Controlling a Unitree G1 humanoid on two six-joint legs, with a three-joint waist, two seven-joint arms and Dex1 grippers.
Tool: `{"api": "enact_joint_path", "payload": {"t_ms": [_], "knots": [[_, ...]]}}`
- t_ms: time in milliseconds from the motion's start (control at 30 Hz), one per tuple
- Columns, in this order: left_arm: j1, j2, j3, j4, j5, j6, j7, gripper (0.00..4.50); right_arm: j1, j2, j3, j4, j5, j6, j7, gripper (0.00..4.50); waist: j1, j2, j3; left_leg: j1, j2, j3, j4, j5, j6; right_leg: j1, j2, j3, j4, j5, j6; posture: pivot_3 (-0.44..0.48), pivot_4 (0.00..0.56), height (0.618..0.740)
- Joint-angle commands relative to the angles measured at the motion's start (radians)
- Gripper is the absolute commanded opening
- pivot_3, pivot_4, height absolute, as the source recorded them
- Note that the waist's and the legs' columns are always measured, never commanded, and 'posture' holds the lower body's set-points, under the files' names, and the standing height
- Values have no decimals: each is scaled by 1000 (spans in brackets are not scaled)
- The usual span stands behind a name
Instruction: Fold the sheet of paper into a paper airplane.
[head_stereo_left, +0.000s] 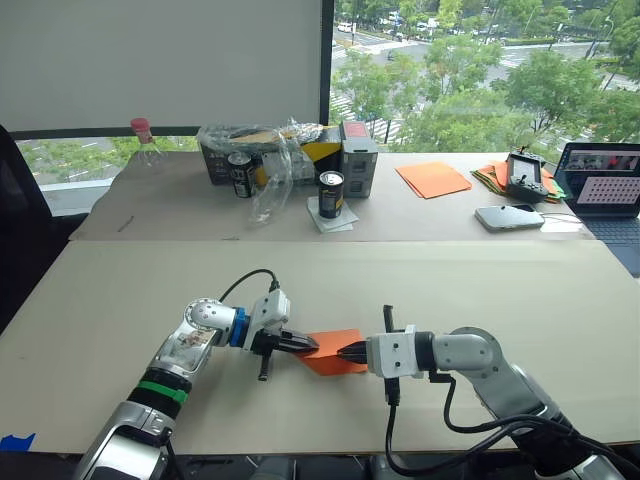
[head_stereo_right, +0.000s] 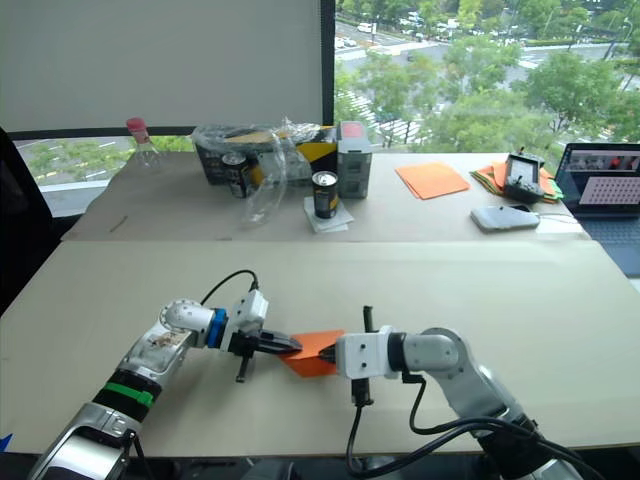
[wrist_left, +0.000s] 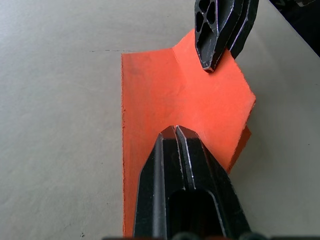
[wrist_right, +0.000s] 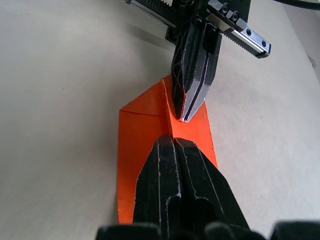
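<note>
Pinching the sheet of paper with closed fingers of left gripper (head_stereo_left: 305, 346) and right gripper (head_stereo_left: 346, 352), lower centre of frame.

Both eye views look forward and down from above the folded bright orange sheet of paper (head_stereo_left: 333, 352); each wrist view faces it close-up, from opposite ends.

Along the far table, a clear bottle with a pink cap (head_stereo_left: 143, 138) is seen at the upper left, with a crumpled plastic bag over a box (head_stereo_left: 262, 152) and two dark cans (head_stereo_left: 331, 193) near the upper centre. Smooth orange sheets (head_stereo_left: 433, 179) are laid right of centre. A mixed-colour paper pile (head_stereo_left: 496, 176), a white phone (head_stereo_left: 509, 216) and a laptop (head_stereo_left: 603, 186) are found at the upper right.
</note>
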Motion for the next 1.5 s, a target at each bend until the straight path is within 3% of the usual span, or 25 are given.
{"api": "enact_joint_path", "payload": {"t_ms": [33, 133, 300, 600, 700, 867, 1233, 1500], "knots": [[24, 13, -32, 22, 35, -6, -15, 0, -2, -40, -36, -36, 23, -20, 17, 1548, 1, 0, 0, 0, 0, 0, 0, 0, 0, 0, 0, 0, 0, 0, 0, 0, 150, 670], [24, 14, -34, 29, 33, -9, -21, 0, 1, -79, -37, -55, 40, 0, 47, 2591, 0, 0, 0, 1, 0, 0, 0, 0, 1, 0, 0, 0, 0, 0, 0, 0, 150, 670], [30, 17, -25, 31, 24, -9, -28, 0, 3, -119, -53, -4, 40, -69, 54, 2591, 0, 1, -1, 1, 0, 0, 0, 0, 1, 1, 0, 0, 0, 0, 0, 0, 150, 670], [34, 23, -15, 25, 23, -9, -28, 0, -32, -90, -39, 82, 24, -129, 41, 2591, 0, 1, -1, 1, 0, 0, 0, 0, 1, 1, 0, 0, 0, 0, 1, 0, 150, 670], [32, 28, -11, 26, 22, -13, -33, 0, -46, -82, -39, 114, 28, -143, 44, 1783, 0, 1, -1, 2, 0, 0, -1, 0, 1, 1, 0, 0, 0, 0, 1, 0, 150, 670], [-2, 24, 19, 53, 9, -13, -24, 0, -42, -69, -30, 107, 78, -118, 85, 57, -1, 1, -1, 2, 0, 0, -1, 0, 1, 1, 0, 0, 0, 0, 1, 0, 150, 670], [10, 25, 28, 27, -22, 35, -48, 0, 53, -35, -15, -45, 192, 135, 97, 57, -1, 1, -1, 1, 0, 0, -1, 0, 1, 1, 0, 0, 0, 0, 1, 0, 150, 670], [29, 29, 5, -18, -14, 55, -48, 0, 27, -15, -73, 36, 317, 359, 106, 57, 0, 1, -1, 1, 0, 0, -1, 0, 1, 1, -1, 0, 0, 0, 0, 0, 150, 670]]}}
